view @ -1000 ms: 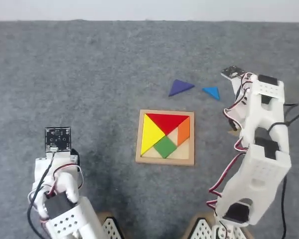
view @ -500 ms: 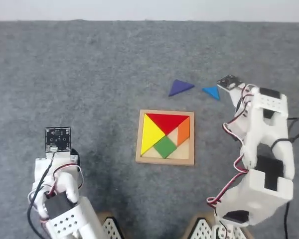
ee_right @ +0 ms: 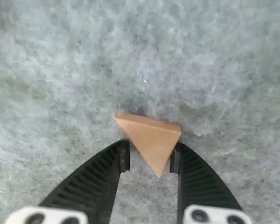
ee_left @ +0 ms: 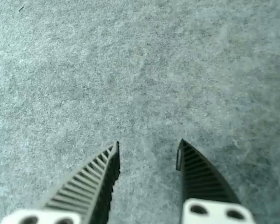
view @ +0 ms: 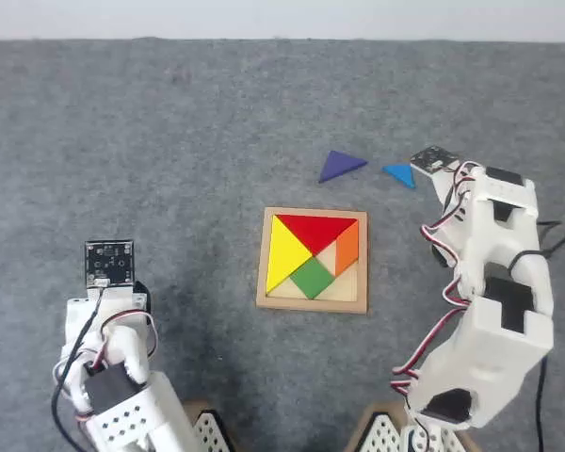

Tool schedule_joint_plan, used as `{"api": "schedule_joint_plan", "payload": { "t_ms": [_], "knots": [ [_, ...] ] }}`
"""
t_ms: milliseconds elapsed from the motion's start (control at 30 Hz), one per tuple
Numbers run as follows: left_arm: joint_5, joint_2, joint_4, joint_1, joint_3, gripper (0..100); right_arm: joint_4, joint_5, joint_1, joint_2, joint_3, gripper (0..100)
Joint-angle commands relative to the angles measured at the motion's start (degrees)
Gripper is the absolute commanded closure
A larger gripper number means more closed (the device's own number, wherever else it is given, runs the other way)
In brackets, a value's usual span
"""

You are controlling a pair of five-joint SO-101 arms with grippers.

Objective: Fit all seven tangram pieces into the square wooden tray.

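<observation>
The square wooden tray lies mid-table and holds a red triangle, a yellow triangle, a green square and an orange piece. A purple triangle and a small blue triangle lie on the carpet beyond the tray. My right gripper is low over the carpet to the right of the tray, its fingers closed against the two sides of a tan triangle that lies flat. My left gripper hangs open over bare carpet at the near left.
Grey carpet covers the whole table. The right arm stands close to the tray's right side, and its body hides the tan piece in the high view. The left arm stays folded near the front edge.
The right arm has dropped lower and drawn back a little toward the spot right of the tray. The left arm and the pieces have not moved.
</observation>
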Motion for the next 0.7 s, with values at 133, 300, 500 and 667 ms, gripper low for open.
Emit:
{"api": "schedule_joint_plan", "payload": {
  "t_ms": [133, 300, 500, 667],
  "knots": [
    [0.44, -0.79, -0.18, 0.53, -0.48, 81, -8.40, -5.71, -3.56, -6.55, 7.82, 97.1],
    [0.44, -0.79, -0.09, 0.53, -0.48, 81, -8.75, -6.77, -4.44, -11.21, 7.65, 96.6],
    [0.44, -0.79, -0.09, 0.53, -0.48, 81, -7.25, -6.95, -8.84, -20.97, 7.91, 96.6],
    [0.44, -0.79, -0.09, 0.53, -0.48, 81, -2.33, -6.51, -16.04, -28.18, 7.74, 96.9]
  ]
}}
